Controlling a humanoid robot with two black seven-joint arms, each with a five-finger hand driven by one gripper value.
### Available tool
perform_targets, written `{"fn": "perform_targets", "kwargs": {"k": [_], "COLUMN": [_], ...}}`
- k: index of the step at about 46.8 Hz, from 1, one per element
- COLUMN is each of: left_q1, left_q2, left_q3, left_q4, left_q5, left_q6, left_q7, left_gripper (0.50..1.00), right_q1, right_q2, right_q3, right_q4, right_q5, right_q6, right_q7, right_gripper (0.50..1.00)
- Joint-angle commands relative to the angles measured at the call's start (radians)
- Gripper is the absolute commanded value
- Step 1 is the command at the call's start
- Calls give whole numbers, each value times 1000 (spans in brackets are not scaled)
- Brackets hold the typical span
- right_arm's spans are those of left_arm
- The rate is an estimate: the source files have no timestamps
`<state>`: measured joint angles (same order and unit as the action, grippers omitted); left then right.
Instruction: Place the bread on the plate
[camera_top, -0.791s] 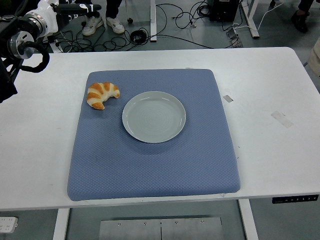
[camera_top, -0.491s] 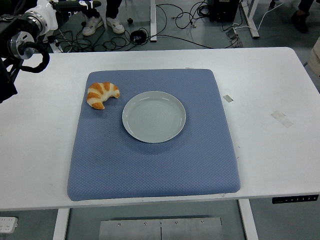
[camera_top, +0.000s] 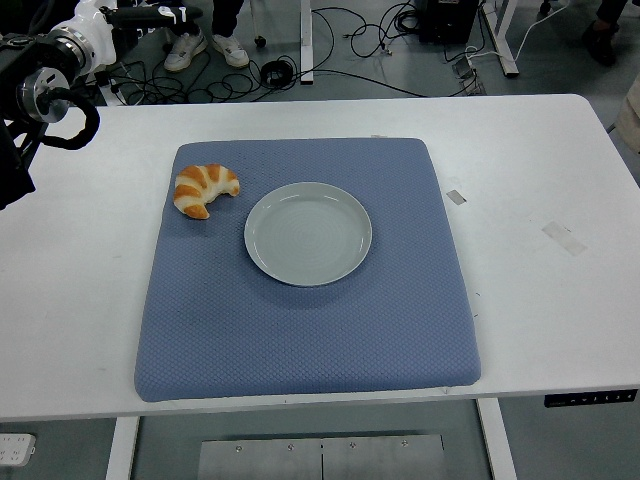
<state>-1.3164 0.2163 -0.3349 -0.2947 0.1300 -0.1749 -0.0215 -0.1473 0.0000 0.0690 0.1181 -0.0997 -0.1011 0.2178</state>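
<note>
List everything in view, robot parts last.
croissant: one, golden brown with pale stripes, on the mat's far left corner, just left of the plate, not on it
plate: one, pale grey-green, empty, near the mat's middle
mat: one, blue, textured, centred on the table
table: one, white, with bits of tape on its right side
cables: several, black, on the floor beyond the table
left arm: one, black and silver, upper left edge; robot hand visible
</note>
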Motion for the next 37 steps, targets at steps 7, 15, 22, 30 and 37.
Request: {"fn": "perform_targets", "kwargs": {"k": [7, 15, 22, 30, 37], "left_q1": [0, 5, 6, 6, 12], "left_q2": [0, 0, 0, 2, 2], "left_q3": [1, 1, 1, 1, 1], "left_q4": [2, 2, -1, -1, -1], "left_q5": [2, 0, 2, 2, 2], "left_q6": [0, 0, 0, 0, 0], "left_q7": [0, 0, 0, 0, 0], "left_gripper": [966, 966, 966, 966, 966], "right_q1": [0, 0, 0, 0, 0], "right_q2": [0, 0, 0, 0, 0], "right_q3": [0, 0, 0, 0, 0], "right_q4": [0, 0, 0, 0, 0], "right_q5": [0, 0, 0, 0, 0], "right_q6": [0, 0, 0, 0, 0], "right_q7": [0, 0, 0, 0, 0], "right_gripper": [1000, 1000, 1000, 1000, 1000]}}
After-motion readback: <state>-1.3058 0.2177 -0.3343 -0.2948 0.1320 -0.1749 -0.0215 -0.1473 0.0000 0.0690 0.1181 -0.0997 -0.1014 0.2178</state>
